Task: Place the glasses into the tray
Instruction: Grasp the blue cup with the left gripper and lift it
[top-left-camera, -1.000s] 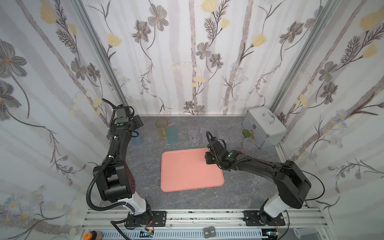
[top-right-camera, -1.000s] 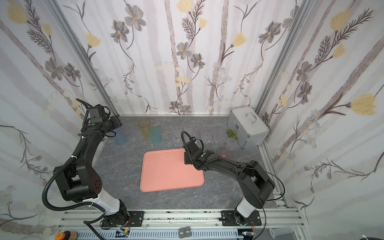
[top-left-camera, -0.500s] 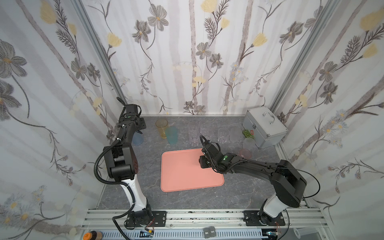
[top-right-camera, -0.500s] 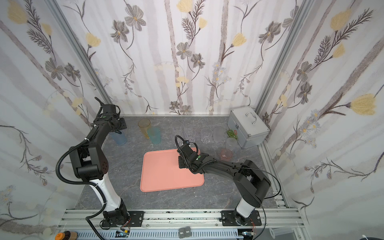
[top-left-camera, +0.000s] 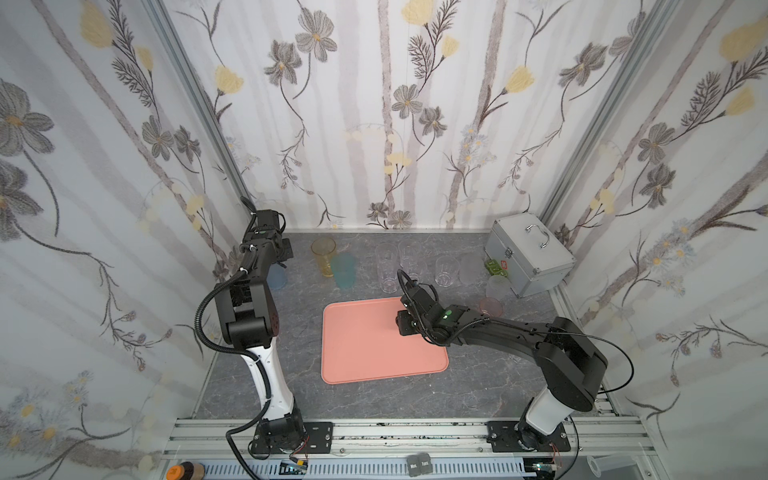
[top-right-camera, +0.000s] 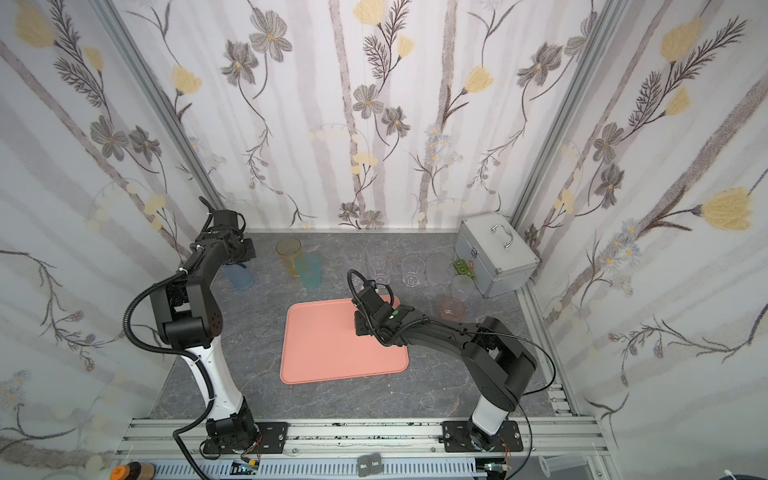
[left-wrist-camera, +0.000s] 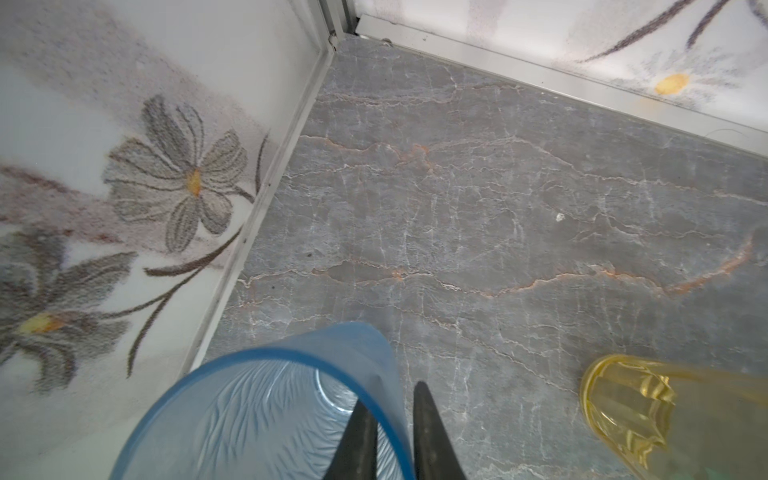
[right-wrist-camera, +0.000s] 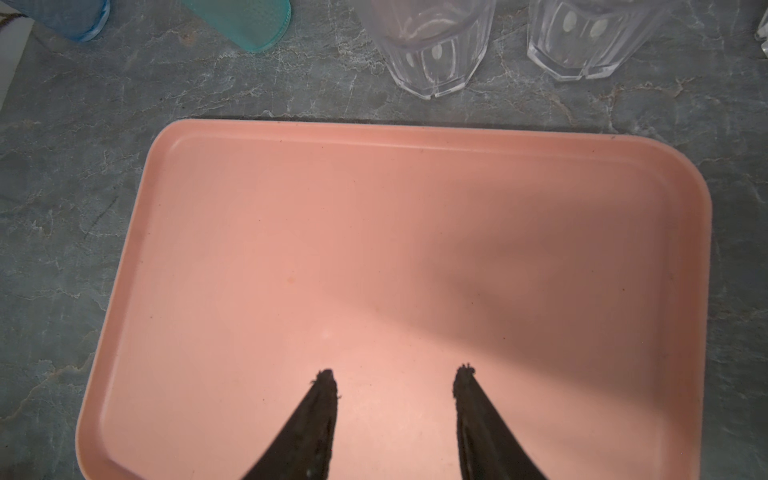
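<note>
Left pincer pinching the blue glass rim — one finger inside, right pincer spread apart above the tray.

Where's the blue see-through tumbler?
The blue see-through tumbler is back left in both top views, left of the amber-yellow tumbler, rim in the left arm's jaws.
</note>
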